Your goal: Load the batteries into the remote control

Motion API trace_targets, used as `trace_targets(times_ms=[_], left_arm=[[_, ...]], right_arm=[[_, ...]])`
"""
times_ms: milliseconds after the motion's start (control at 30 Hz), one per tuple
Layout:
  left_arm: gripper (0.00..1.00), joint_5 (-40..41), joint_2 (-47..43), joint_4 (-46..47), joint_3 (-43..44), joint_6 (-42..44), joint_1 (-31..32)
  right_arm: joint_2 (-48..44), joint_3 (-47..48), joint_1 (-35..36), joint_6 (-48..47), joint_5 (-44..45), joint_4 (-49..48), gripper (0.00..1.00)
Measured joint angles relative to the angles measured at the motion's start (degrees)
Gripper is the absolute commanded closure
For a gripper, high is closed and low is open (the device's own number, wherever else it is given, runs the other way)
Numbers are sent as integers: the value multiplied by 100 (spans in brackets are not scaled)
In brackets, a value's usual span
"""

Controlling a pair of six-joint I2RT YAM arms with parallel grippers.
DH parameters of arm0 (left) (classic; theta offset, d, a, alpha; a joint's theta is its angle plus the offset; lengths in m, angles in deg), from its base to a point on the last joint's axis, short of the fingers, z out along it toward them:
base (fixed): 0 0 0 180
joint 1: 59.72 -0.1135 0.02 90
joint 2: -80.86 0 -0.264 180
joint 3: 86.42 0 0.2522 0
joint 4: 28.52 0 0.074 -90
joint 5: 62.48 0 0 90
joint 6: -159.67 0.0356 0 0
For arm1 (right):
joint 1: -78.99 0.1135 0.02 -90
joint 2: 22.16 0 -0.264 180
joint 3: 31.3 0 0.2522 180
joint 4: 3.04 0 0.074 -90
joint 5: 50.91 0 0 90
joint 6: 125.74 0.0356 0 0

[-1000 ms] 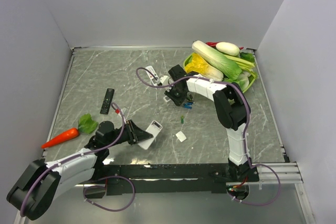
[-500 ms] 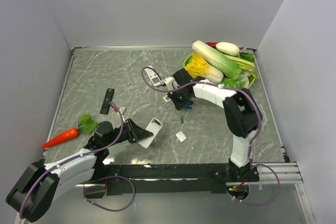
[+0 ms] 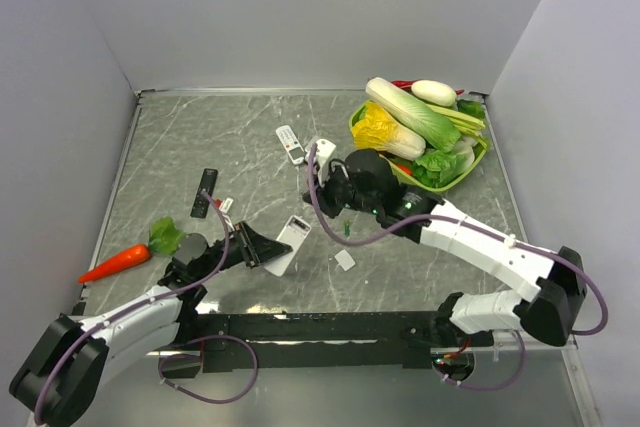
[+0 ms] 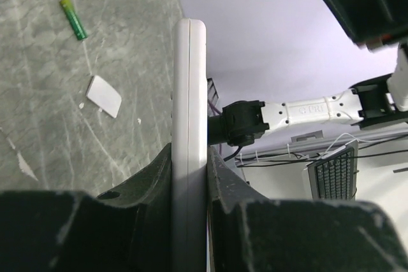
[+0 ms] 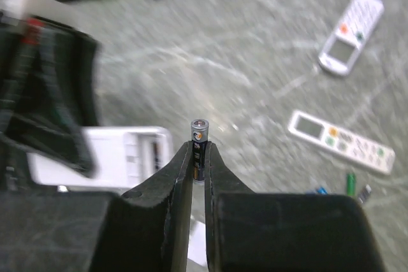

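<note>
One dark battery point(image 5: 199, 135) was pinched upright between the tips of the right gripper point(image 5: 198, 160). The jaws were pressed onto its sides and its metal end poked out past them. It hung over the middle of the table, just right of the white remote point(image 5: 121, 155), whose open battery slot faced up. The left gripper point(image 4: 190, 164) had that remote clamped by its flat faces, and I couldn't tell if it touched the table. A green battery point(image 4: 73, 19) lay loose on the table, with a small white cover point(image 4: 104, 95) near it on the near side. A few loose cells point(image 5: 350, 183) sat just beside a long white remote point(image 5: 341, 135). A short white remote point(image 5: 352, 33) lay farther back. Off to the left were a black remote point(image 3: 204, 192) and a carrot point(image 3: 115, 262). A green bowl point(image 3: 354, 119) of vegetables filled the far right corner.
</note>
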Motion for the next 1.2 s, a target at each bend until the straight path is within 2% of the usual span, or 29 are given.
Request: trace_targets(times_ms=[167, 333, 1200], left_arm=[[98, 2, -249, 157, 0, -31, 0], [98, 7, -570, 164, 0, -81, 0], [98, 94, -837, 177, 0, -243, 0]], right_arm=[[-337, -214, 575, 197, 81, -398, 100], [-352, -356, 844, 275, 219, -511, 100], [-166, -649, 1099, 444, 588, -911, 100]])
